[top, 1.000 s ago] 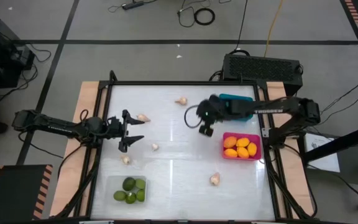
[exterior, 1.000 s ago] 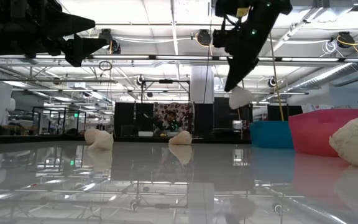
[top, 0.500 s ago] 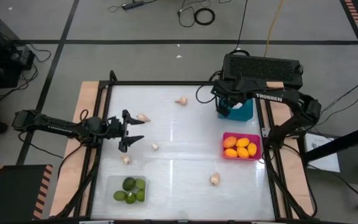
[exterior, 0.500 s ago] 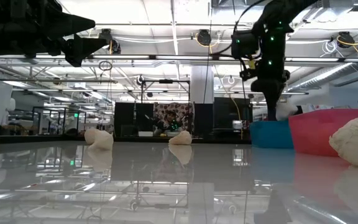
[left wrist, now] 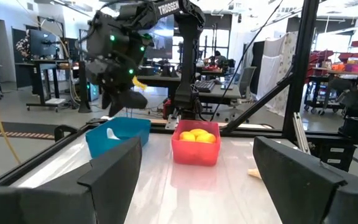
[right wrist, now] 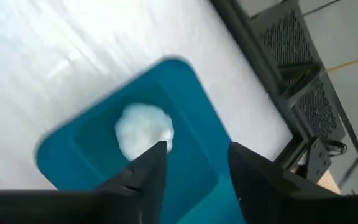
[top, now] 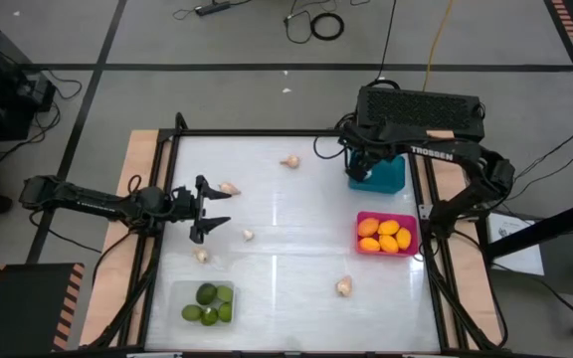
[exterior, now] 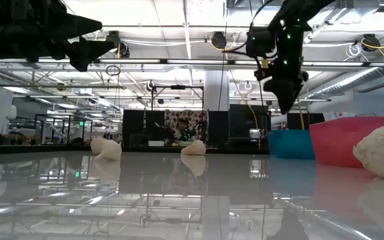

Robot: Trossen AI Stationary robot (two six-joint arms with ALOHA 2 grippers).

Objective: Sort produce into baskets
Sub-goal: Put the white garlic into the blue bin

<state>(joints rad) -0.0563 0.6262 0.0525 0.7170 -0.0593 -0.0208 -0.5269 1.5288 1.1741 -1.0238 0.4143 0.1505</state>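
Observation:
My right gripper (top: 368, 163) hangs open over the teal basket (top: 394, 179) at the table's far right. One whitish garlic bulb (right wrist: 143, 129) lies on the basket's floor, just below the open fingers and apart from them. My left gripper (top: 213, 209) is open and empty above the table's left part. Several garlic bulbs lie loose on the table, among them two far ones (top: 290, 160) (top: 229, 187) and a near one (top: 343, 286). Oranges fill the pink basket (top: 386, 235). Limes lie in the clear basket (top: 207, 303).
Two small garlic pieces (top: 248, 235) (top: 201, 255) lie close to my left gripper. The pink basket stands just on the near side of the teal one. The black table frame (top: 267, 132) runs round the white top. The middle of the table is bare.
My right gripper has carried a garlic bulb from the table's far middle toward the right edge, over the teal basket, gone down and let it go. The bulb now lies in the teal basket, and the gripper has risen a little.

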